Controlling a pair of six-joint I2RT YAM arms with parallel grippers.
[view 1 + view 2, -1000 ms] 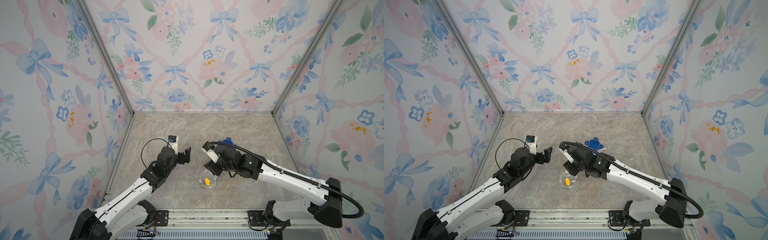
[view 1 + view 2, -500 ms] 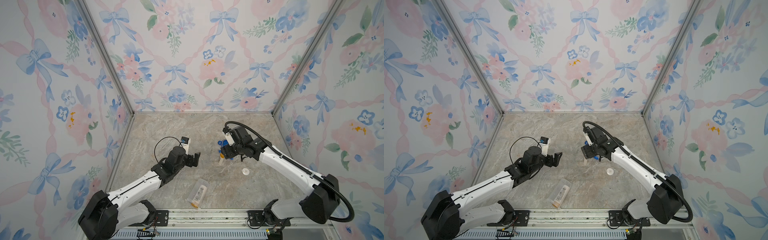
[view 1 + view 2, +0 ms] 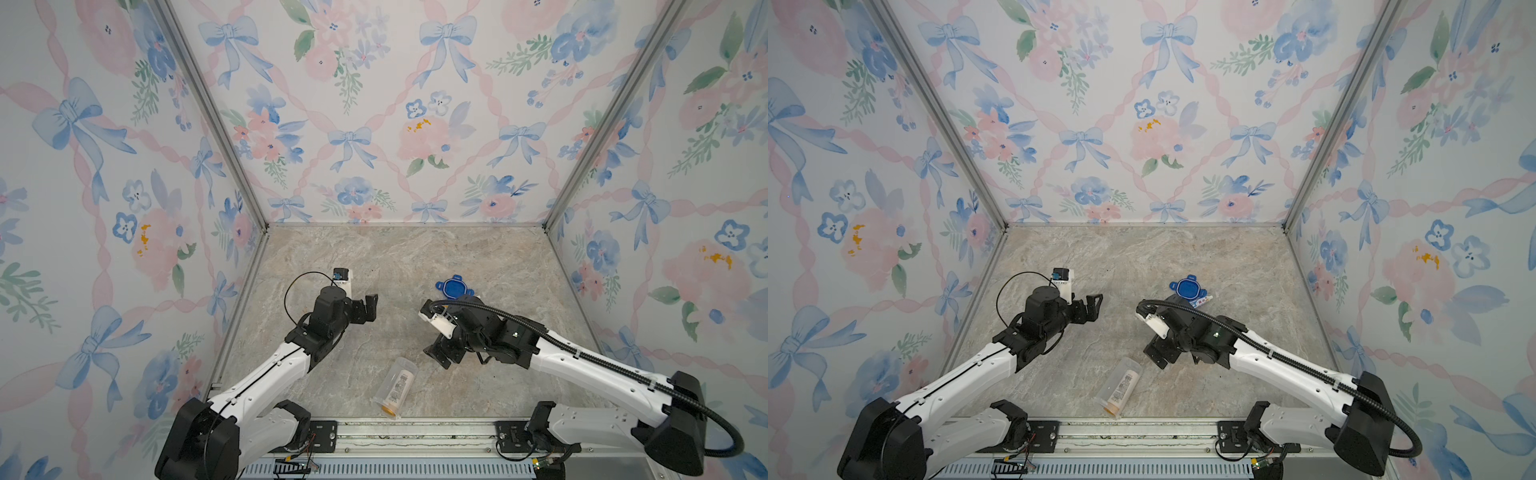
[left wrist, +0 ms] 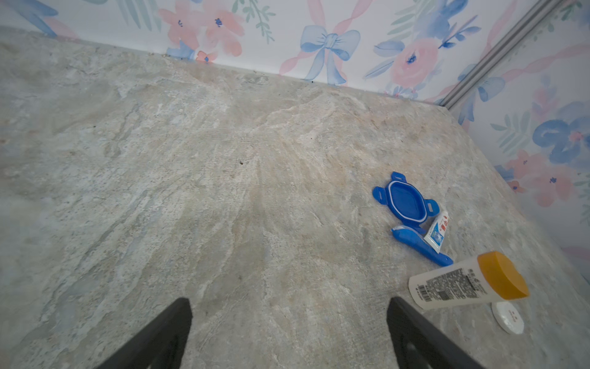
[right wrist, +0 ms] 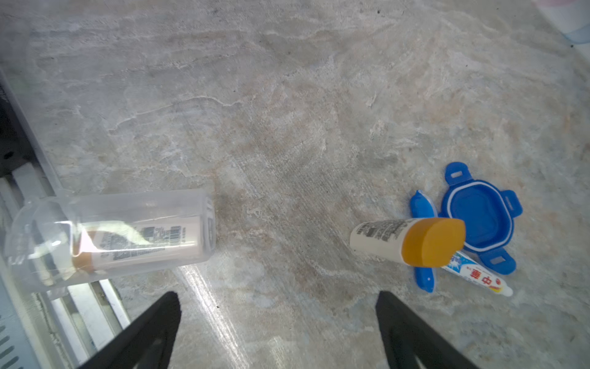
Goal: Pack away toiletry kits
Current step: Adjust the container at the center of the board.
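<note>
Both grippers gape empty, the right gripper (image 3: pixel 441 354) nearer the orange-capped tube (image 5: pixel 408 240), which stands upright just beyond its fingers beside the blue lid (image 5: pixel 479 217).

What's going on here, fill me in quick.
Two robot arms are packing a toiletry kit, and neither holds anything. The left gripper and right gripper both hang open above the table. The clear cup lies on its side with one orange-capped tube inside. The other orange-capped tube, the toothpaste tube and the white disc are loose by the blue lid.
</note>
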